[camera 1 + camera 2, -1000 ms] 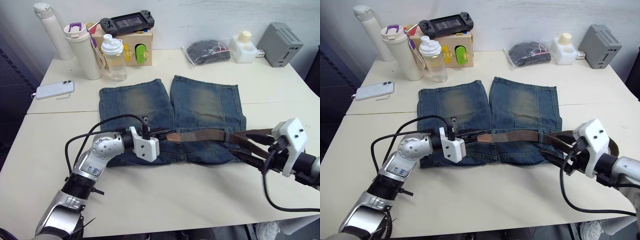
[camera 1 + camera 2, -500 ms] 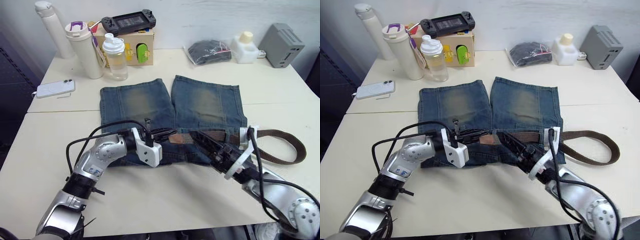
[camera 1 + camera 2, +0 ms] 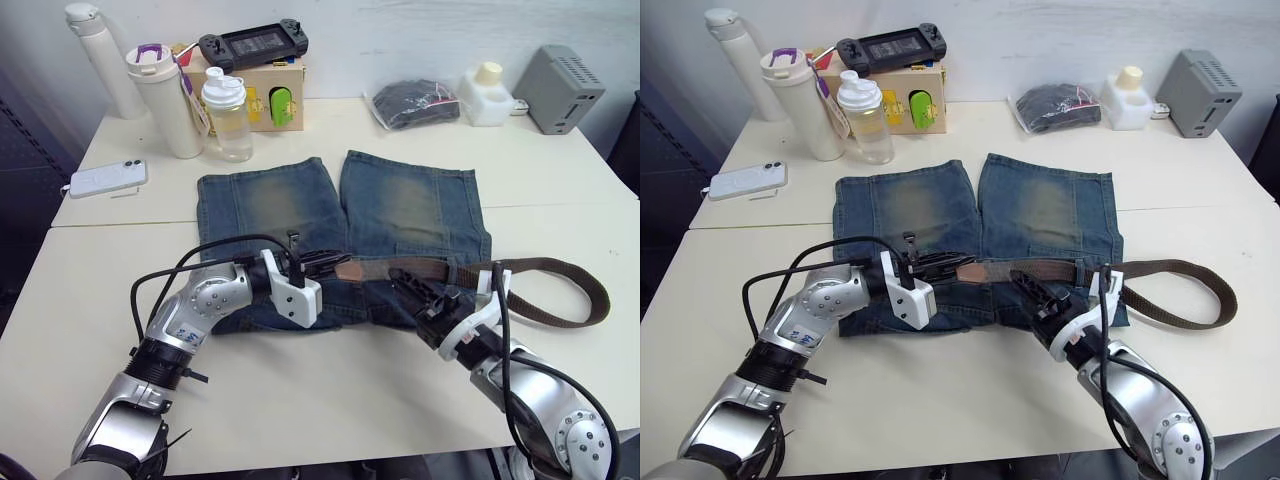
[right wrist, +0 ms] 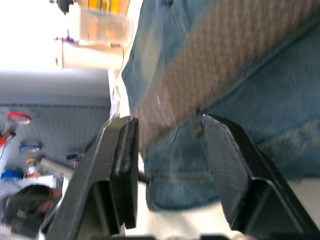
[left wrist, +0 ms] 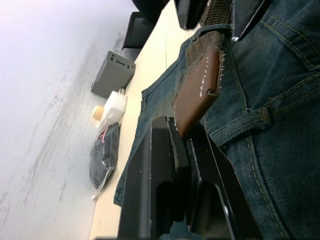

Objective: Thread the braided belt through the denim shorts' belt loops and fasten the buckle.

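So the denim shorts are lying flat mid-frame on the worktop, waistband toward the bottom of the head view. The braided belt runs left-right along that waistband, so its long axis is horizontal, and the rest of it loops off onto the worktop at centre right.

The left gripper has its jaws closed, and the tan tip sits right at them. It looks pinched, though I can't fully confirm the grip. The right gripper comes in from the lower right with its jaws spread, the strap lying across the gap between them, not clamped.

My guess: the right arm is the nearer one to feed the strap leftward. The belt loops are hard to pick out, and I can't make out the buckle.
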You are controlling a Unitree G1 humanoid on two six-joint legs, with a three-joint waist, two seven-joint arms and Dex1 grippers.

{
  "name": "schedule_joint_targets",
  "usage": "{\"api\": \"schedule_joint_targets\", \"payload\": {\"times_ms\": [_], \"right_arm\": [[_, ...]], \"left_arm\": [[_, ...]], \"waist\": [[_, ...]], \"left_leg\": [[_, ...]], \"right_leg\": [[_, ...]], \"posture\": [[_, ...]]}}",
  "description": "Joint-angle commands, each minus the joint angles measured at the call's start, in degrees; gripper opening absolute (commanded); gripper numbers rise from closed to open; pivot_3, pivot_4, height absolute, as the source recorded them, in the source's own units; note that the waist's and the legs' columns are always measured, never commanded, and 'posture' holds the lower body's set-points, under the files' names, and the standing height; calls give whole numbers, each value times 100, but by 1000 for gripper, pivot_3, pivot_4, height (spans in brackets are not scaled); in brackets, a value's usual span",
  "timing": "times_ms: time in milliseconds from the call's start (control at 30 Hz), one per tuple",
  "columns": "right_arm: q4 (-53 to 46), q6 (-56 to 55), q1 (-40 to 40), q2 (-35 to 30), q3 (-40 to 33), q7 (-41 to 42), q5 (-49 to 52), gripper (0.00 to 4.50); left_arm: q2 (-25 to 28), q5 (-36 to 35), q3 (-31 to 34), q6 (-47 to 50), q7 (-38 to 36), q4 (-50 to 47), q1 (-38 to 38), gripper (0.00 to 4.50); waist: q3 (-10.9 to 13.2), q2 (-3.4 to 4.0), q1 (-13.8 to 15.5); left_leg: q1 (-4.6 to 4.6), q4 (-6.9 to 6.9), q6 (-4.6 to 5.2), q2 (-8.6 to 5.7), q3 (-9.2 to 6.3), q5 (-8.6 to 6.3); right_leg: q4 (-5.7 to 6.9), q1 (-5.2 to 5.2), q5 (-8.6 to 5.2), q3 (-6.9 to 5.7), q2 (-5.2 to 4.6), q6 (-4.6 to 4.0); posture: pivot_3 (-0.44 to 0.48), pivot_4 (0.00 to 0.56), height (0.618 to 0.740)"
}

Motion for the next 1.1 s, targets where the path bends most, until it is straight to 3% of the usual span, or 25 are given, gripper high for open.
{"api": "schedule_joint_targets", "payload": {"times_ms": [33,933,1033,1100], "right_arm": [[-325,-54,15,44,58,34,134,2521],[265,-611,-284,450,-129,69,10,2521],[272,-620,-330,479,-114,78,-16,1654],[285,-608,-345,487,-109,92,-22,614]], "left_arm": [[20,-14,-7,-111,92,-63,-70,0],[42,-302,21,60,-10,-242,5,0],[43,-293,17,48,-9,-218,-21,0],[46,-255,3,35,-8,-219,-37,0]], "waist": [[0,0,-6],[0,1,-29],[0,1,-44],[0,1,-57]], "left_leg": [[-1,-1,0,0,0,0],[-2,-3,0,0,3,0],[-2,-3,0,0,3,0],[-2,-3,0,0,3,0]], "right_leg": [[0,-2,0,0,-1,0],[1,-6,0,3,-1,0],[2,-7,0,3,-2,0],[2,-7,0,3,-2,0]], "posture": [[0,150,690],[0,150,690],[0,150,690],[0,150,690]]}}
